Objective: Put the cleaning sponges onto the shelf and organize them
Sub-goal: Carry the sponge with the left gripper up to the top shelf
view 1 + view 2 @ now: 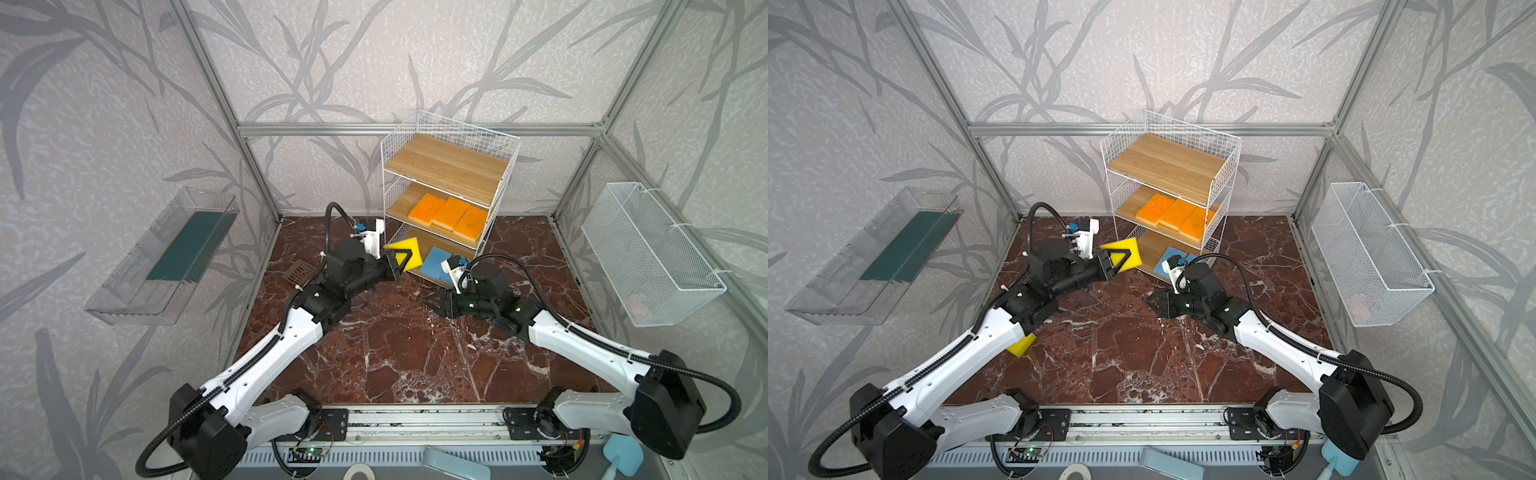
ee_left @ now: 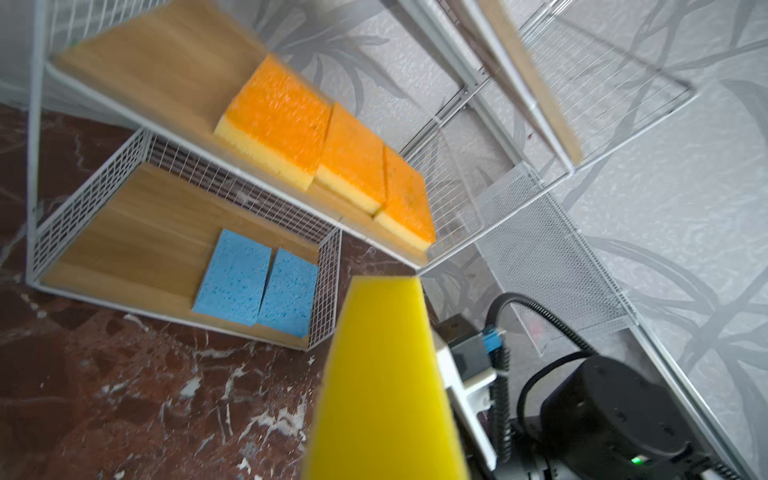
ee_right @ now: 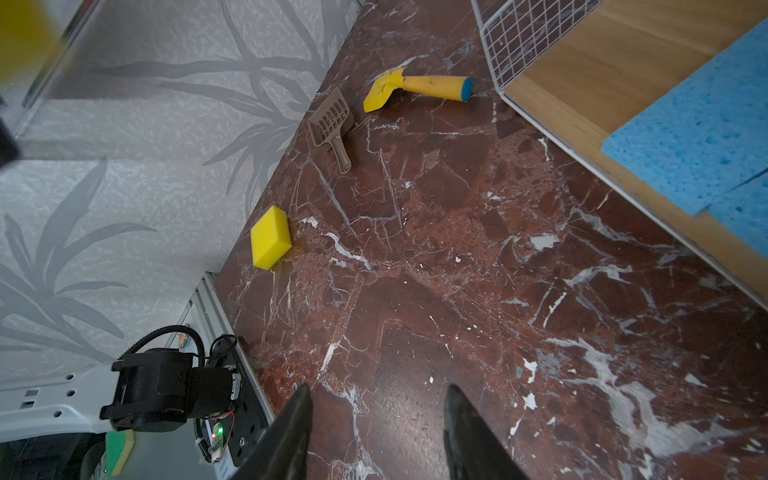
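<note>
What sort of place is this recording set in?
Probably a staged robot test cell, not a real home: aluminium frame holding wallpapered panels, two arms mounted on a front rail, and a wire shelf of sponges.

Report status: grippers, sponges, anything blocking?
Left gripper shut on a yellow sponge, near the shelf. Right gripper open, empty. Three orange sponges middle board, two blue sponges bottom; second yellow sponge on floor. Right wrist crowds bottom tier.

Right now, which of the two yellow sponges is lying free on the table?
The flat yellow sponge at the left edge of the table, with nothing touching it. The other yellow sponge is clamped in the left hand, off the table.
</note>
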### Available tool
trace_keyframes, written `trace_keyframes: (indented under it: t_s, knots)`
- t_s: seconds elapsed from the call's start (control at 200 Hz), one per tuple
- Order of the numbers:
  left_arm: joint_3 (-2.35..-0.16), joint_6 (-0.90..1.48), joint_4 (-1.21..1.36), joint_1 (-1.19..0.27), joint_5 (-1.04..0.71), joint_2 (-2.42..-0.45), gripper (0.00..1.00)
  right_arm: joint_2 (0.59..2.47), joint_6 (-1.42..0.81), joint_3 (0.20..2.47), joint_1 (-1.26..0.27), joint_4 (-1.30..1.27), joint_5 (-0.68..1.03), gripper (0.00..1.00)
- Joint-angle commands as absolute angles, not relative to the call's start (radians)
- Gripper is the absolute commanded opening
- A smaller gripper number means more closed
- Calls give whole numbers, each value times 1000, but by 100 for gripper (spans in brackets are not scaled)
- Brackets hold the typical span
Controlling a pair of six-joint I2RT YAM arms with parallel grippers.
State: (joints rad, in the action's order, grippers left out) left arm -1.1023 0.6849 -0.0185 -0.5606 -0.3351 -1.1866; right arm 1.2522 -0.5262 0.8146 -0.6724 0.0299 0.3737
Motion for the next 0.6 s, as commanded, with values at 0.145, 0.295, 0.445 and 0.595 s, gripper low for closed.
trace_keyframes:
  t_s: [0.145,0.295,0.445,0.595]
  knots:
    - [-1527,592,-174,-556,-426,-1377,16,1188,-499,759,-665,62,352,51]
    - [-1786,562,-285,-558,-440,-1537,16,1175,-488,734,-663,64,348,52]
    - [-2043,565,-370,-566,-439,-1709,16,1179,-484,726,-660,54,347,52]
    - [-2271,591,-406,-594,-399,-1864,15,1187,-485,718,-657,39,350,52]
